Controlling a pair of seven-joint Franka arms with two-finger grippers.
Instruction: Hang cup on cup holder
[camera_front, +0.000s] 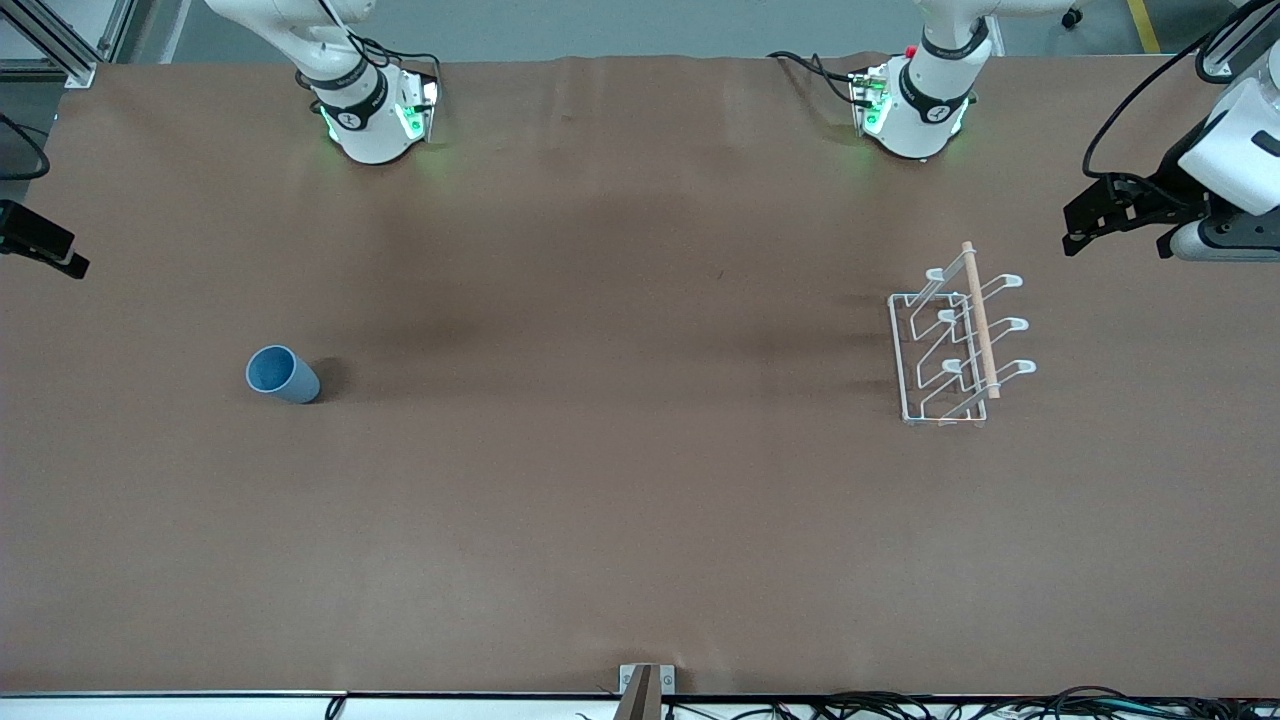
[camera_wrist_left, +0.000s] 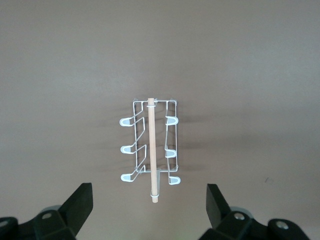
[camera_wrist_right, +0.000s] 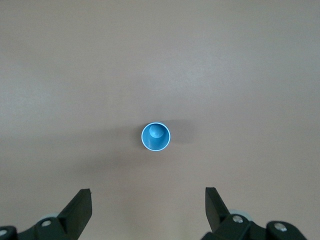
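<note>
Cup (camera_front: 283, 375) upright on table (camera_front: 600, 500), cup holder (camera_front: 960, 340) well apart, left gripper (camera_wrist_left: 150, 210) and right gripper (camera_wrist_right: 149, 207) both high, fingers apart, holding nothing.

Bare counter (camera_front: 620, 480) rings the upright cup (camera_front: 283, 375); the rack (camera_front: 955, 345) stands well apart, nothing between them.

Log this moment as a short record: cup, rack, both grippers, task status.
cup: light-blue cup, standing upright, mouth up, at the right arm's end of the table
cup holder: white wire cup holder, prongs bare, at the left arm's end
left gripper: left gripper open, high over the cup holder
right gripper: right gripper open, high over the cup
status: cup not yet grasped or hung
</note>
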